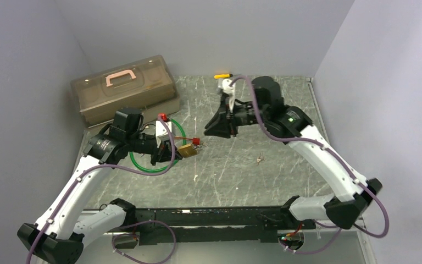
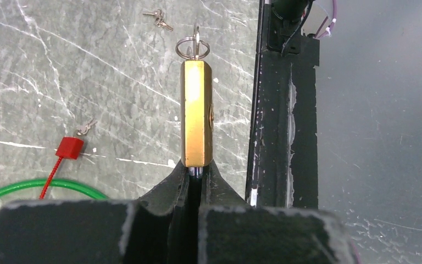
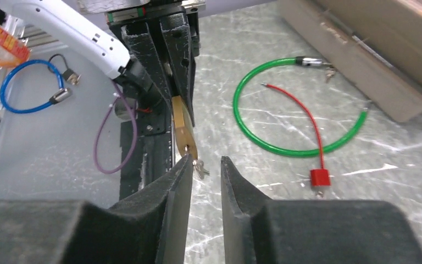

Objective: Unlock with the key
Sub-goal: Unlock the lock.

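left gripper (image 2: 196, 171) clamps padlock (image 2: 196, 113), key (image 2: 196, 47) at far end; only right wrist view shows right gripper (image 3: 205, 165) parted, empty.

- A robotics lab test cell is shown.
- A scratched grey stone-patterned surface (image 1: 253, 181) is boxed in by plain grey panels (image 1: 209, 33).
- White robot arms (image 1: 321, 151) are bolted to a black rail (image 1: 214, 215).

High rear overview; two close wrist views from opposite sides, padlock (image 2: 196, 113) common to both.
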Robot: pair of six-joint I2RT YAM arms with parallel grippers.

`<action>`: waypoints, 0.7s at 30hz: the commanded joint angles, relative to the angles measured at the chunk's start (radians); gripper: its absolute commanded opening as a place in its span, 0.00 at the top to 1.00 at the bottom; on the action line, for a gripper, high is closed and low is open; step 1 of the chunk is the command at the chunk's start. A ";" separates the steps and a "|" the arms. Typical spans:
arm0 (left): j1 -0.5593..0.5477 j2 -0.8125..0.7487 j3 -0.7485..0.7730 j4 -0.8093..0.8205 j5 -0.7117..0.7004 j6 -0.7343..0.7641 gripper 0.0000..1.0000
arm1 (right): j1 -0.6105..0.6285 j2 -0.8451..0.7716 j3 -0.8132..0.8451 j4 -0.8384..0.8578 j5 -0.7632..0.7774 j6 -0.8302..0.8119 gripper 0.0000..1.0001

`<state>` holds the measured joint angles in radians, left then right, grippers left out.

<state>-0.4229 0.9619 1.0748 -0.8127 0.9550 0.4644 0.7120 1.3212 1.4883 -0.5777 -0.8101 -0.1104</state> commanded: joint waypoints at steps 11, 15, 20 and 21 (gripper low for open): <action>0.015 -0.017 0.036 0.150 0.088 -0.127 1.00 | -0.036 -0.091 -0.103 0.115 0.062 0.068 1.00; 0.025 -0.018 0.031 0.227 0.034 -0.226 1.00 | 0.007 -0.133 -0.175 0.194 0.423 0.103 1.00; 0.030 -0.008 0.025 0.306 -0.029 -0.352 1.00 | 0.162 -0.145 -0.237 0.281 0.835 0.057 1.00; 0.030 -0.006 0.024 0.310 -0.029 -0.360 1.00 | 0.184 -0.146 -0.244 0.293 0.899 0.045 1.00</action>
<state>-0.3992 0.9585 1.0691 -0.6495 0.9276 0.2173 0.8097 1.2057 1.2625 -0.4091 -0.2996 -0.0357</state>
